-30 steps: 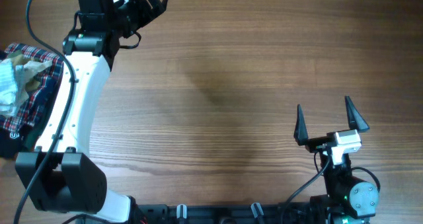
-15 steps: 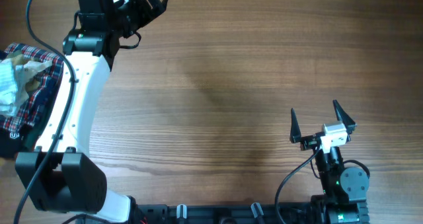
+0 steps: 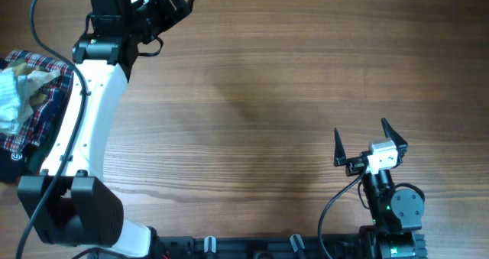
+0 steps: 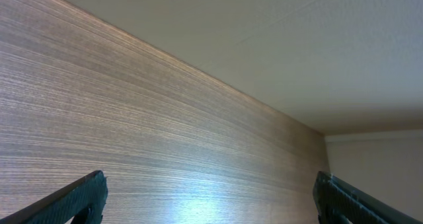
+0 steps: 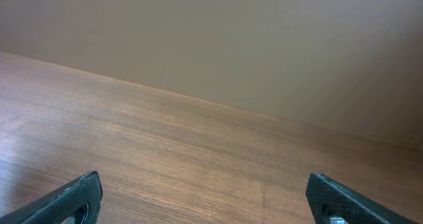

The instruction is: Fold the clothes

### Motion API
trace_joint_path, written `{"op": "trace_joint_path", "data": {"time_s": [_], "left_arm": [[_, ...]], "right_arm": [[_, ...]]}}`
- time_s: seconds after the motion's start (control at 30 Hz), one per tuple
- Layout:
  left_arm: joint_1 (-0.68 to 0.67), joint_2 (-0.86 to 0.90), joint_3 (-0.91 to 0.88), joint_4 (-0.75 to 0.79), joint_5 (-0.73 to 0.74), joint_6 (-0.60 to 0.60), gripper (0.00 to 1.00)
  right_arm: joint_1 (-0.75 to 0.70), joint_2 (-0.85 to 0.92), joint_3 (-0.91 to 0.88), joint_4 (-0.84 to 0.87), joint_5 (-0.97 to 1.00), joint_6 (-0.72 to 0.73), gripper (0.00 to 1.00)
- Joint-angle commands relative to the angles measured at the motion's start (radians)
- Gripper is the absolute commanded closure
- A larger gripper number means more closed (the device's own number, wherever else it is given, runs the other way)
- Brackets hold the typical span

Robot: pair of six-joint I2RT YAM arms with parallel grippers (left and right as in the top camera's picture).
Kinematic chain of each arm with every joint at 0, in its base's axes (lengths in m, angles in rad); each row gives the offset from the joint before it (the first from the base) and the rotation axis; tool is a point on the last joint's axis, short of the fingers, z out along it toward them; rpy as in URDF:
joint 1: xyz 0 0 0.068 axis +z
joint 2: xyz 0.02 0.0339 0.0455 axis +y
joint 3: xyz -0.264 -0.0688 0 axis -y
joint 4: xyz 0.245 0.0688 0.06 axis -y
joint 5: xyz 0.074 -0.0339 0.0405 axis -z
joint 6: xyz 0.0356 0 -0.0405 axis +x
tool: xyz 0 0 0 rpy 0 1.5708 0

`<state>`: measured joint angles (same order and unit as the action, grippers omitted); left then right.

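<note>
One pile of clothes (image 3: pixel 27 98), at the far left edge of the table (image 3: pixel 252 98), partly cut off by the frame. Plaid garment (image 3: pixel 42 68) at the far end, white cloth (image 3: pixel 9 98) bunched over it, something dark (image 3: pixel 11 163) at the near end. The heap's long axis runs near-to-far along the table edge. Crumpled, nothing spread or folded yet.

Left gripper (image 3: pixel 174 1): up at the far edge of the table, fingers apart, nothing between them. The left wrist view agrees: fingertips (image 4: pixel 76 197) sit at the lower corners with only wood between, no fabric in sight. The tool points away from the pile, which lies behind it, back toward the arm's base and out to its left. The arm's white link (image 3: pixel 88 114) crosses the heap's right edge in the overhead view; contact cannot be told.

Right gripper (image 3: pixel 365 142): low by its own base, jaws spread wide, empty. The right wrist view shows wood between the fingertips (image 5: pixel 69 197). The pile is well apart, to its left across the whole table.

Judgement: the left arm is nearer by far. The coming move likely needs it to swing back and outward, then come down across the heap's short side to draw a garment toward the table's middle.
</note>
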<state>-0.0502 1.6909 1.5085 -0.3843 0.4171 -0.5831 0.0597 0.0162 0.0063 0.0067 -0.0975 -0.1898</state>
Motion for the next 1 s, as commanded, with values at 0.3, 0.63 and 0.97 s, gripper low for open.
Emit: {"op": "trace_joint_path", "data": {"time_s": [0.3, 0.63, 0.97], "left_arm": [[-0.009, -0.04, 0.009, -0.044, 0.005, -0.009, 0.0], [-0.043, -0.448, -0.412, -0.096, -0.166, 0.161, 0.0], [-0.043, -0.921, -1.239, 0.509, -0.338, 0.161, 0.0]], "right_arm": [[-0.008, -0.006, -0.001, 0.001, -0.016, -0.018, 0.0], [-0.008, -0.006, -0.001, 0.001, -0.016, -0.018, 0.0], [-0.008, -0.006, -0.001, 0.001, -0.016, -0.018, 0.0]]}}
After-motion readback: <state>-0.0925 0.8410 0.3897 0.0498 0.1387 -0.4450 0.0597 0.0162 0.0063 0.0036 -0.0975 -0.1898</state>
